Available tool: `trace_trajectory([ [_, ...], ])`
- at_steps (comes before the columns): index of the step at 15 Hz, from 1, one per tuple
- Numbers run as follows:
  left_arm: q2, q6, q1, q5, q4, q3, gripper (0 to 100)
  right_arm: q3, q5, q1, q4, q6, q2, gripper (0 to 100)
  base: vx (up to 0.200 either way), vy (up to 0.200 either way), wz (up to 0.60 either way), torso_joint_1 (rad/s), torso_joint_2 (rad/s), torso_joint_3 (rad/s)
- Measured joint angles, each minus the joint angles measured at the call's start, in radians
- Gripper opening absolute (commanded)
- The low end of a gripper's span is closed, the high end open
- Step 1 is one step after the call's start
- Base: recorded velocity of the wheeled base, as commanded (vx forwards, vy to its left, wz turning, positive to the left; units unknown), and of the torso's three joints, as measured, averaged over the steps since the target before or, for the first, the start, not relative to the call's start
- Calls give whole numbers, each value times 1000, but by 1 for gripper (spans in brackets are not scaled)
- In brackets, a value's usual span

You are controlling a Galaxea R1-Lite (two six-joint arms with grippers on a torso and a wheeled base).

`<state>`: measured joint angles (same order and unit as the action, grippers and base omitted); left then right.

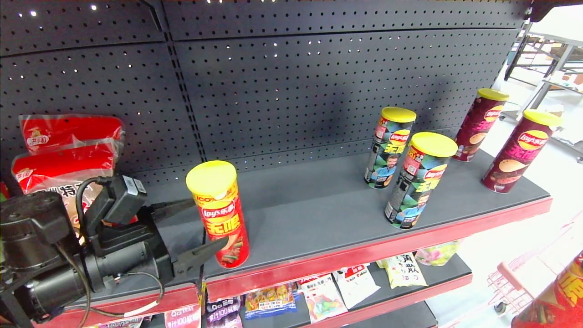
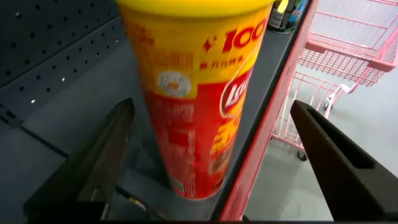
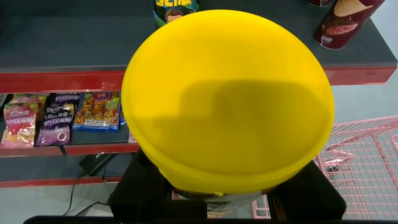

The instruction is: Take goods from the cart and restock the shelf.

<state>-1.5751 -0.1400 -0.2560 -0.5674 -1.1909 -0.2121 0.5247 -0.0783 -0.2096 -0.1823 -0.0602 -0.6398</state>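
A red chip can with a yellow lid stands upright near the front edge of the dark shelf board. My left gripper is open, one finger on each side of that can without closing on it. The left wrist view has the same can between the two spread fingers. My right gripper is shut on another red can, whose yellow lid hides most of the fingers. That held can is low at the right, off the shelf and over the pink cart.
Two green-and-black cans and two maroon cans stand on the right half of the shelf. Red snack bags lean at the far left. Snack packs fill the lower shelf. The board between the red can and the green cans is bare.
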Motion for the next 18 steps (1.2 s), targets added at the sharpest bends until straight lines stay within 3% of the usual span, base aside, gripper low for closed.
trace_trajectory([
  [3, 30, -22, 50, 1, 1, 39, 100, 1, 1, 0, -2, 0, 0, 0, 0, 0, 0, 0, 0, 0],
  [7, 93, -85, 196, 7, 23, 135, 100, -16, 3, -1, -6, -3, 2, 0, 0, 0, 0, 0, 0, 0],
  [9, 133, -95, 266, 10, 67, 170, 100, -21, -1, -1, -3, -9, 1, 0, 0, 0, 0, 0, 0, 0],
  [11, 188, -99, 291, 70, 145, 193, 100, -24, -3, -1, -1, -14, 0, 0, 0, 0, 0, 0, 0, 0],
  [12, 232, -100, 297, 131, 225, 196, 100, -30, -4, 0, -3, -19, 0, 0, 0, 0, 0, 0, 0, 0],
  [14, 332, -102, 301, 196, 435, 184, 100, -34, -1, 0, -7, -35, 1, 0, 0, 0, 0, 0, 0, 0],
  [17, 513, -97, 303, 240, 865, 91, 100, -37, 0, -2, -10, -38, -1, 0, 0, 0, 0, 0, 0, 0],
  [18, 561, -94, 303, 250, 946, 42, 100, -39, 0, -3, -9, -38, -1, 0, 0, 0, 0, 0, 0, 0],
])
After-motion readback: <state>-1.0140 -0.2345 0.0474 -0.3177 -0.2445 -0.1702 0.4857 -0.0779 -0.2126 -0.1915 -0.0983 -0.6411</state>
